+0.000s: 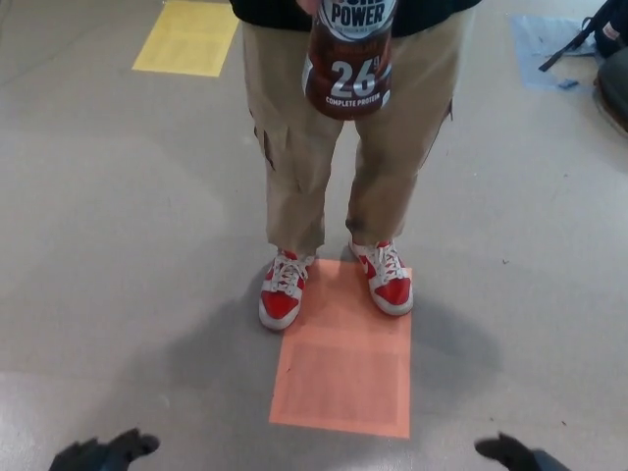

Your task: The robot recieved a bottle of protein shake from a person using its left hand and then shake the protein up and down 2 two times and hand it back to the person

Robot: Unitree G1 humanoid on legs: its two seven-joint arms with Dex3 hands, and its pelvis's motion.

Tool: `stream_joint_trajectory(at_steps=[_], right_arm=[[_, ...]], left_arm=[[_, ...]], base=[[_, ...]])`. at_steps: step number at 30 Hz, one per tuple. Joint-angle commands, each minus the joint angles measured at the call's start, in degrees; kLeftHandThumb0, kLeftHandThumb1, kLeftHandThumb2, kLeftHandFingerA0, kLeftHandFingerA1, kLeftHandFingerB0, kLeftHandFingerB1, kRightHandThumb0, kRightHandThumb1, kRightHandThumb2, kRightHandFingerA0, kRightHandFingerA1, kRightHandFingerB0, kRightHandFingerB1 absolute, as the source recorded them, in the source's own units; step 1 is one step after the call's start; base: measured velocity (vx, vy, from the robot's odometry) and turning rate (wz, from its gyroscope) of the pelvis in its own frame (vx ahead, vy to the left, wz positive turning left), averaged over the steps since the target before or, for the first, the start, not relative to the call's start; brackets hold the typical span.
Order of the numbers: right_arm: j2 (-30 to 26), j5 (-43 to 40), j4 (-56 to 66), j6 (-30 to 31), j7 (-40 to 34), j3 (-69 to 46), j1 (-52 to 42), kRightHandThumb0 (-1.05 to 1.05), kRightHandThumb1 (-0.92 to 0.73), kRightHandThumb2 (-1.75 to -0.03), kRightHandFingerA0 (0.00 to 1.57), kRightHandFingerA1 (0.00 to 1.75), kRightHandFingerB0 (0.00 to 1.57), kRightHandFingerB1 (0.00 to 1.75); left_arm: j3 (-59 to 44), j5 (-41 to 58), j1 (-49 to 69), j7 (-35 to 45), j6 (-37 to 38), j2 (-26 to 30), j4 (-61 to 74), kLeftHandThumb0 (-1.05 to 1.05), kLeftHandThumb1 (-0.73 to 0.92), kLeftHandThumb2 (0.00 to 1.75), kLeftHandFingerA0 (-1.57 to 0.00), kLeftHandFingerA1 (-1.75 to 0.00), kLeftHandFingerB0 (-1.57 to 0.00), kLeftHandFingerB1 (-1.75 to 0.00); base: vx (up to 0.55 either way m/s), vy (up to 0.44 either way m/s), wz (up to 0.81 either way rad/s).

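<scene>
A dark brown protein shake bottle with white lettering hangs at the top centre, held from above by a person in tan trousers and red and white shoes. The person's grip is cut off by the top edge. Only the tips of my left hand show at the bottom left, low and far from the bottle. A sliver of my right hand shows at the bottom right. Neither hand holds anything that I can see.
The person stands at the far end of an orange floor mat. A yellow mat lies at the top left. A black bag and a blue patch sit at the top right on the grey floor.
</scene>
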State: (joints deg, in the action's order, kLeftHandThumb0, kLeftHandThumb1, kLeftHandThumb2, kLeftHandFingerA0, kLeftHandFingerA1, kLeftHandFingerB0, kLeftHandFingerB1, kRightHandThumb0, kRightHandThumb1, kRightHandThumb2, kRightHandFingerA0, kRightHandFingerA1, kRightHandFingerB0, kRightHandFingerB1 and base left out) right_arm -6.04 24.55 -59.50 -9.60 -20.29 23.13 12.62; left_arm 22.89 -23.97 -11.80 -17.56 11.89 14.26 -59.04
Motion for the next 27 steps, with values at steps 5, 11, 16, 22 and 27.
stream_joint_trajectory(at_steps=[5, 11, 16, 22, 27], right_arm=[[-0.64, 4.55, -6.09, -20.64, -19.03, 1.2, 1.97, -0.16, -0.73, -0.67, 1.0, 0.58, 0.56, 0.46], [-0.32, 3.2, -7.68, -22.16, -18.64, -0.3, 2.4, -0.19, -0.76, -0.66, 0.94, 0.56, 0.65, 0.52], [-0.19, 2.97, -8.58, -22.51, -18.48, -0.53, 1.55, -0.22, -0.76, -0.65, 0.95, 0.55, 0.66, 0.52], [-0.05, 2.59, -8.77, -21.37, -17.33, -0.81, 1.47, -0.24, -0.77, -0.65, 0.91, 0.57, 0.65, 0.49], [-0.31, 2.55, -9.14, -22.26, -17.78, -1.0, 1.41, -0.26, -0.77, -0.63, 0.93, 0.57, 0.65, 0.49]], left_arm=[[-6.21, 6.93, -1.72, 2.77, 19.41, 3.98, 12.6, -0.22, 0.82, 0.65, -0.92, -0.48, -0.7, -0.45], [-11.87, 23.91, -1.91, 23.9, 9.86, 4.57, 33.43, -0.21, 0.77, 0.63, -0.92, -0.49, -0.76, -0.49], [-15.43, 36.94, -4.26, 31.88, -15.37, 5.38, 54.75, -0.31, 0.67, 0.61, -0.84, -0.49, -0.65, -0.42], [-17.89, 50.06, -10.27, 35.07, -36.62, 7.23, 66.35, -0.57, 0.49, 0.74, -0.32, -0.45, -0.07, -0.35], [-18.74, 54.33, -15.19, 36.06, -44.01, 7.93, 68.35, -0.65, 0.54, 0.57, -0.29, -0.33, -0.05, -0.22]], base=[[0.0, 0.0, 0.0], [0.04, 0.0, 0.01], [0.0, 0.0, 0.0], [0.0, 0.0, 0.0], [0.0, 0.0, 0.0]])
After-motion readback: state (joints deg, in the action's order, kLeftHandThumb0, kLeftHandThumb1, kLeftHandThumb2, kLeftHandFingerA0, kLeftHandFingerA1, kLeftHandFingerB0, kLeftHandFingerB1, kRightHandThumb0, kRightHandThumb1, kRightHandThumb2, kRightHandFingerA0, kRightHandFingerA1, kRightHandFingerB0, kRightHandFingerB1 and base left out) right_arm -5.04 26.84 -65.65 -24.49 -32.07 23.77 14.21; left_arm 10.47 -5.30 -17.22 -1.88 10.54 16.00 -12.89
